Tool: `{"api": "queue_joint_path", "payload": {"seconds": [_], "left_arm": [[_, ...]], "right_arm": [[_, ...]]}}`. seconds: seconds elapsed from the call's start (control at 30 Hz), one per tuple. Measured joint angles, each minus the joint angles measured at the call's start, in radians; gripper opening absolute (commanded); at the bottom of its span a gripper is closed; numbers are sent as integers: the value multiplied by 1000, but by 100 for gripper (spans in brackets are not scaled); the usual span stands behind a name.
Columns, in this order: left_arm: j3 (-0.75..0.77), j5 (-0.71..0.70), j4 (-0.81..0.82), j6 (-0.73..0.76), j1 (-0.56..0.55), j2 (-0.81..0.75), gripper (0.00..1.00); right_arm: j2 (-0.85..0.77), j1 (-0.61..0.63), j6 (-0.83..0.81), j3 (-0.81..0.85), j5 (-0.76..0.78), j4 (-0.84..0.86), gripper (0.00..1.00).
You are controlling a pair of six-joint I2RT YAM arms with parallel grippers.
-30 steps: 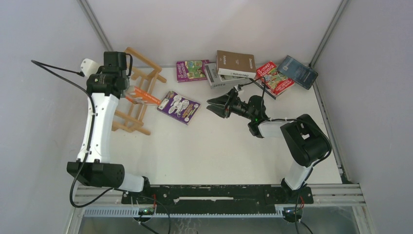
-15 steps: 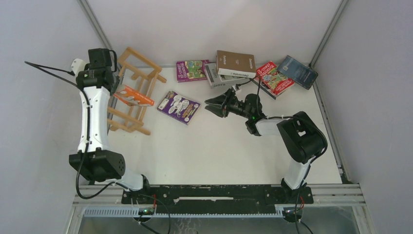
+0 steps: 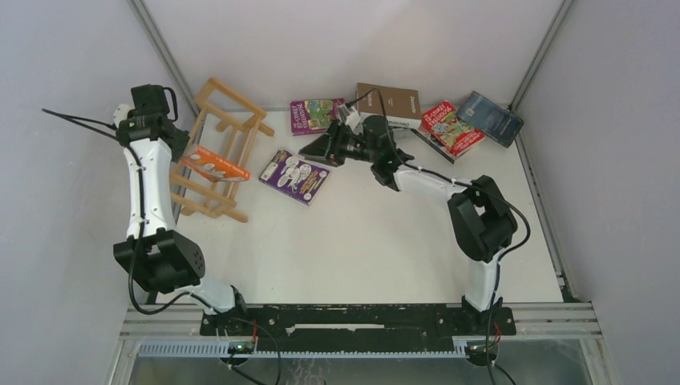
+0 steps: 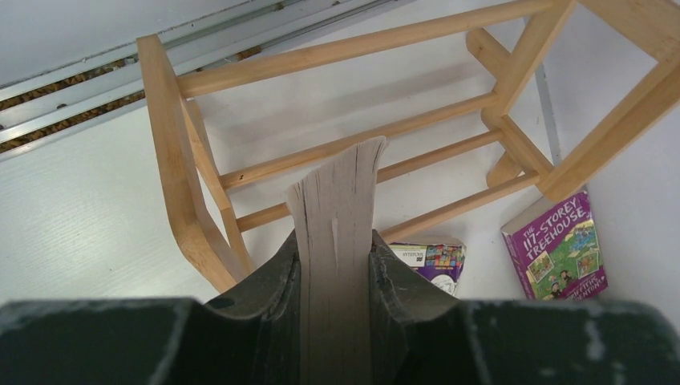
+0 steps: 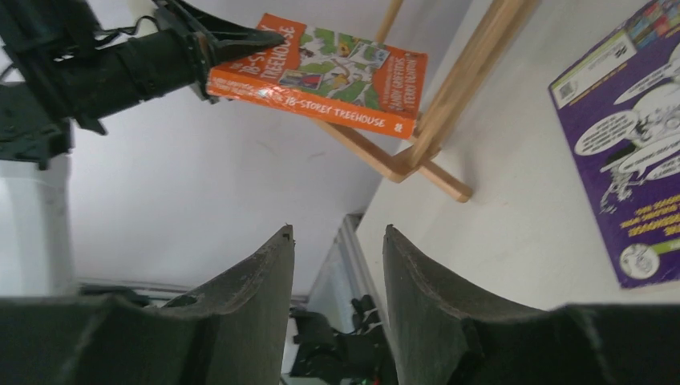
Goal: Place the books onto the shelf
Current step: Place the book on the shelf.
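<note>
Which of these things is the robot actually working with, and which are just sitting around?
Part of the job: wooden shelf; orange book held in the left hand; not yet shelved: purple book, purple-green book, brown book, red book, dark blue book.
Just there: black cable, metal frame posts.

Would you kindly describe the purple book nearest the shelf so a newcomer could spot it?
Start at the wooden shelf at the back left of the table. Just right of it, a purple book lies flat, alone. Unlike the other purple book by the back wall, it shows white cartoon speech bubbles.
</note>
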Motion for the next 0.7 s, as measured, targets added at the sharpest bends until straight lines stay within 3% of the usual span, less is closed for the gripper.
{"api": "queue_joint_path", "payload": {"seconds": [0.23,0.4,0.7], "left_arm": [[0,20,3,7,29,29,0],[-19,22,9,7,33,35,0],[-54,20,7,7,69,39,0]], "right_arm": [[160,72,-228,288,53,-277,52],[276,109,-299,414,85,-397,52],[341,143,-329,470,105,-467,52]]}}
